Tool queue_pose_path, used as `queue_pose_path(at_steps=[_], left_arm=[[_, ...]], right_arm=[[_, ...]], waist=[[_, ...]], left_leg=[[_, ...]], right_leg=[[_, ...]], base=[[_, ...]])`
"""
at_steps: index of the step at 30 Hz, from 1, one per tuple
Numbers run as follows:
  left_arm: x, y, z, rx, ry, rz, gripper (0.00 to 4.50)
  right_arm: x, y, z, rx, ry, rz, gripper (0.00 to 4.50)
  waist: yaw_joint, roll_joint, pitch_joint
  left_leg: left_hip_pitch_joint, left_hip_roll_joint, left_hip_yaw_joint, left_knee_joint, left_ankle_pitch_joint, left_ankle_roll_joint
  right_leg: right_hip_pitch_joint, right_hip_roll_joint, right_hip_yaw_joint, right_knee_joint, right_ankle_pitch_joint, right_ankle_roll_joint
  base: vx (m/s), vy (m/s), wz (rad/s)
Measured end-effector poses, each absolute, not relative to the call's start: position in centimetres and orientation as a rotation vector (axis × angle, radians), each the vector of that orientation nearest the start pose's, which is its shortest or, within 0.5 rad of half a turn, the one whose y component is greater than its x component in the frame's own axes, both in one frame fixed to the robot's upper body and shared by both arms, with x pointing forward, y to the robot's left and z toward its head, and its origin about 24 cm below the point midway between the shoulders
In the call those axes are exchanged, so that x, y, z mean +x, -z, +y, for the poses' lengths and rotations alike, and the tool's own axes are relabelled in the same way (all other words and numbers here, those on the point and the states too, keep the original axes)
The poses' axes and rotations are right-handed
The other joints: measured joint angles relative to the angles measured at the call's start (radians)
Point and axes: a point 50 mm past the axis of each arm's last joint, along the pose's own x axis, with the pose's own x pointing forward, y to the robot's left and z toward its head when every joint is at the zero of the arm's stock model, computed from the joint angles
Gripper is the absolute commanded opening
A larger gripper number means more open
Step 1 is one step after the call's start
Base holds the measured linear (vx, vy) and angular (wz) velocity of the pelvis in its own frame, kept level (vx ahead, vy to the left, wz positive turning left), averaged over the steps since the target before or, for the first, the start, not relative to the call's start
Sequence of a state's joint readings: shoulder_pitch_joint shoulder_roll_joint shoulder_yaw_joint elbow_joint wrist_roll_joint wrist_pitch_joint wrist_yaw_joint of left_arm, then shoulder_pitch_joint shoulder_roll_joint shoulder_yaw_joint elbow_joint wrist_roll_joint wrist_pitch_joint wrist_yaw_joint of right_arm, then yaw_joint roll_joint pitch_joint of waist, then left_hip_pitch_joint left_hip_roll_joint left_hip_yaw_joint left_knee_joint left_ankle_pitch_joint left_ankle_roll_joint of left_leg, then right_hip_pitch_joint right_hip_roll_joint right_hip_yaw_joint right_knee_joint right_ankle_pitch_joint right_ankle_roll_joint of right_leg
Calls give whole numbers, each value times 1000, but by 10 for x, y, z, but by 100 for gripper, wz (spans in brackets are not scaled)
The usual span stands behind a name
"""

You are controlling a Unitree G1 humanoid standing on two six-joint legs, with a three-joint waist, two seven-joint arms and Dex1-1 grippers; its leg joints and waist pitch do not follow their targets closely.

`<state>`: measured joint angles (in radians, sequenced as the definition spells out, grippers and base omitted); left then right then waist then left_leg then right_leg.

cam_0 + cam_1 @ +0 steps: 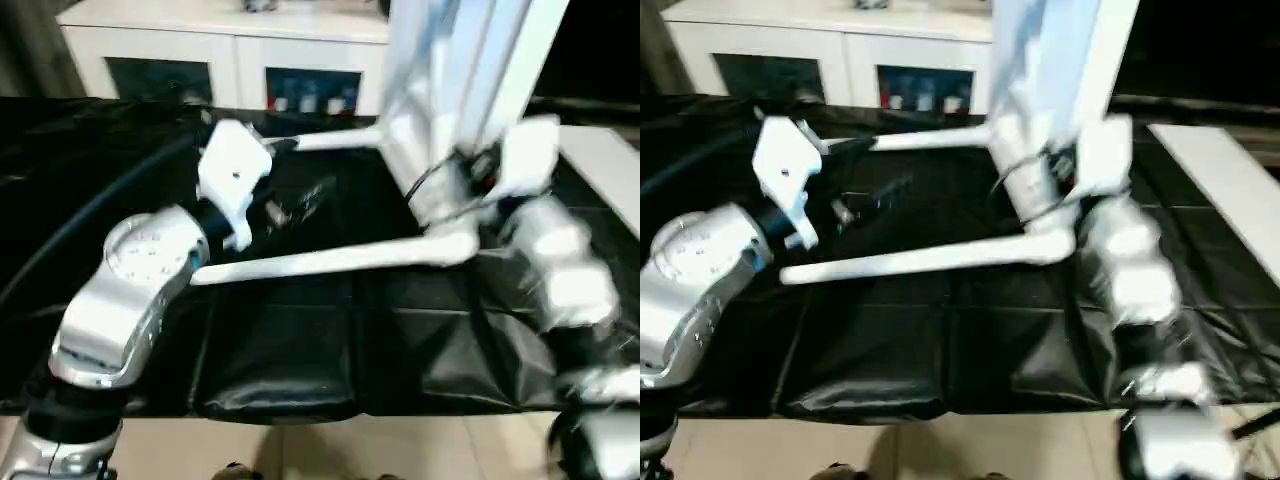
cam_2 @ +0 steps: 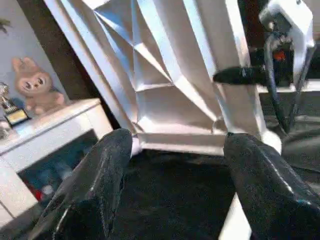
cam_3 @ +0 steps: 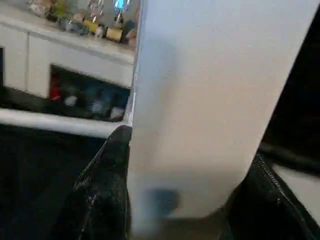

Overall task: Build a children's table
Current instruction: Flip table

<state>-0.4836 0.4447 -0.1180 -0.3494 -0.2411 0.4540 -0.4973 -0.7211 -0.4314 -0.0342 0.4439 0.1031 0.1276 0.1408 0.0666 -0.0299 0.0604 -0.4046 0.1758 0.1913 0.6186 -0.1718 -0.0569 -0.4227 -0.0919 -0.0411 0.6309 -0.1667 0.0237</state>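
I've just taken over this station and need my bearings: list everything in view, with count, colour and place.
tabletop: one, white, stood on edge on the black cover, ribbed underside toward the left arm
table legs: two, white, already plugged into the tabletop's low corners, reaching out above the cover toward the left arm
cover: one, black, draped over the work surface
cabinet: one, white with dark glass doors, behind the work surface
plush toy: one, tan, on top of the cabinet
left pincer: black fingers open, facing the tabletop's lower edge
right pincer: black fingers either side of the tabletop
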Motion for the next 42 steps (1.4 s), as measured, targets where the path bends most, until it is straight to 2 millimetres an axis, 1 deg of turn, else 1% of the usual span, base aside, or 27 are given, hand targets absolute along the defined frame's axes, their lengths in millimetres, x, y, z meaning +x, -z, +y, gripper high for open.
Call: queue_pose_path(at_steps=[1,2,4,5,7,8,10,13,16,17,19,21,23,24,25,28,29,31,33,36,40,42], left_arm=[[287,-201,123,351,745,-247,341],[287,-201,123,352,744,-248,341],[287,-202,123,354,742,-250,341],[287,-203,123,357,739,-256,341],[288,-209,122,366,731,-277,341],[289,-215,124,369,719,-299,341],[289,-221,126,372,700,-326,341],[289,-233,127,377,680,-378,341],[289,-252,131,390,608,-466,341],[289,-261,135,396,572,-503,341],[290,-272,140,418,507,-545,341],[294,-286,151,444,387,-590,341],[293,-310,173,482,227,-652,341],[292,-315,180,498,185,-665,341],[291,-317,184,508,155,-671,341],[295,-321,197,589,66,-652,341],[296,-327,200,649,29,-662,341],[295,-336,205,712,-34,-692,341],[296,-342,213,776,-105,-703,341],[301,-341,224,802,-177,-681,341],[298,-344,226,839,-231,-728,341],[301,-343,231,836,-250,-712,341]], right_arm=[[374,-185,-216,-321,-58,-169,197],[375,-200,-221,-364,-45,-199,197],[376,-219,-227,-426,-22,-241,197],[376,-231,-230,-470,-8,-270,197],[375,-246,-234,-525,13,-301,197],[375,-253,-236,-551,22,-316,197],[375,-258,-236,-581,27,-334,197],[376,-258,-238,-604,28,-329,197],[378,-260,-242,-619,24,-324,197],[378,-263,-243,-630,21,-329,197],[377,-269,-242,-655,10,-343,197],[378,-278,-241,-689,-17,-353,197],[375,-294,-241,-750,-49,-384,197],[374,-299,-241,-776,-59,-394,197],[373,-303,-242,-796,-64,-402,197],[371,-313,-236,-850,-94,-422,197],[371,-317,-233,-864,-108,-433,197],[371,-320,-229,-881,-122,-448,197],[370,-322,-227,-901,-136,-455,197],[370,-324,-226,-920,-138,-461,197],[369,-325,-224,-932,-149,-468,197],[369,-325,-224,-934,-154,-467,197]], waist=[[2,1,0],[4,0,0],[7,0,0],[12,-1,1],[20,-2,1],[23,-3,1],[23,-5,1],[23,-6,2],[22,-6,2],[21,-6,2],[18,-6,2],[15,-6,2],[12,-7,1],[11,-7,1],[10,-9,0],[8,-21,-1],[9,-26,0],[12,-30,-1],[19,-31,-1],[25,-32,-1],[25,-33,-1],[25,-33,-1]], left_leg=[[0,0,1,0,0,1],[-1,0,2,0,2,4],[-1,1,3,0,5,9],[-1,0,5,0,6,10],[-1,0,6,0,6,11],[-1,0,6,1,6,11],[0,0,6,1,6,11],[0,0,6,2,6,11],[0,0,6,3,6,11],[0,0,6,3,6,11],[0,1,6,3,6,11],[-1,1,6,3,6,11],[-2,2,6,4,6,11],[-1,2,6,4,6,11],[-1,2,6,4,6,11],[-1,3,6,4,5,11],[-2,3,5,5,5,11],[-1,3,5,6,5,12],[0,3,5,8,3,14],[-1,2,5,10,2,16],[-2,2,4,14,2,17],[-2,2,3,14,2,17]], right_leg=[[-1,0,1,0,0,0],[-1,0,1,0,-1,0],[-1,0,1,0,-2,1],[-1,0,2,0,-2,1],[-1,-1,3,-1,-2,1],[-1,-1,3,-1,-2,1],[1,-1,3,-1,-2,1],[1,-1,3,-1,-4,5],[1,-1,3,0,-3,5],[1,-1,3,0,-3,5],[0,-1,3,1,-3,5],[-1,-1,3,2,-3,5],[-1,0,2,2,-3,6],[-1,0,2,1,-3,7],[0,0,2,1,-4,7],[0,0,2,1,-4,7],[0,0,1,1,-4,7],[2,0,1,0,-4,7],[5,0,2,-1,-4,7],[6,-1,2,-1,-4,7],[9,-1,2,-1,-4,7],[9,-1,2,0,-4,7]], base=[[0,0,0],[0,0,0],[0,0,0],[0,0,0],[0,0,0],[0,0,0],[0,0,0],[0,0,0],[0,0,0],[0,0,0],[0,0,0],[0,0,0],[0,0,0],[0,0,0],[0,0,0],[0,0,0],[0,0,0],[0,0,0],[0,0,0],[0,0,0],[0,0,0],[0,0,0]])
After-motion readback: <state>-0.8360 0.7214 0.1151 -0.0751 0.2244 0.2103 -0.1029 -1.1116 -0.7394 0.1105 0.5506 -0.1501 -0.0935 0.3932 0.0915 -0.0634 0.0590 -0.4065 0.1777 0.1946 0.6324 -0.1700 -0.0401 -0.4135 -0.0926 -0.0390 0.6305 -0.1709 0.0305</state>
